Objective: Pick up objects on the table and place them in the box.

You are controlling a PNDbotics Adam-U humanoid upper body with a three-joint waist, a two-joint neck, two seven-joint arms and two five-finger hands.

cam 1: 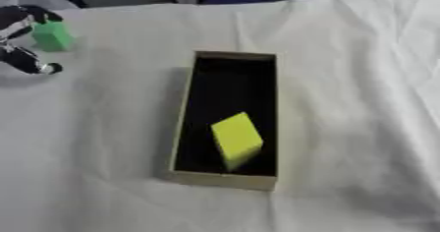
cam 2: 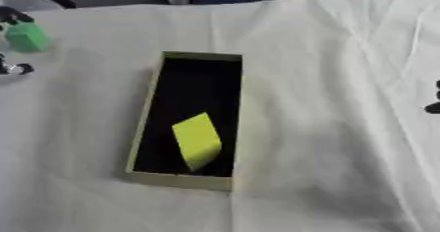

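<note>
Upper left of the frame: left robot hand [cam 1: 21, 39] at the picture edge, black fingers open around a green block [cam 1: 51, 35], a gap between the block and a lower finger with a silver tip. Block sits over the white cloth covering the bench [cam 1: 361, 78]; cannot tell if it touches the cloth. Centre of frame: long narrow box [cam 1: 225, 179], tan walls, black inside, lying lengthwise away from the camera. Yellow block [cam 1: 235, 138] inside the box, at its near end, tilted on an edge. Green block well apart from the box, up and to the left of it. Right edge of the right eye view, mid-height: small black bit of the right robot hand [cam 2: 434, 103], only a tip showing, cannot tell how its fingers stand.
</note>
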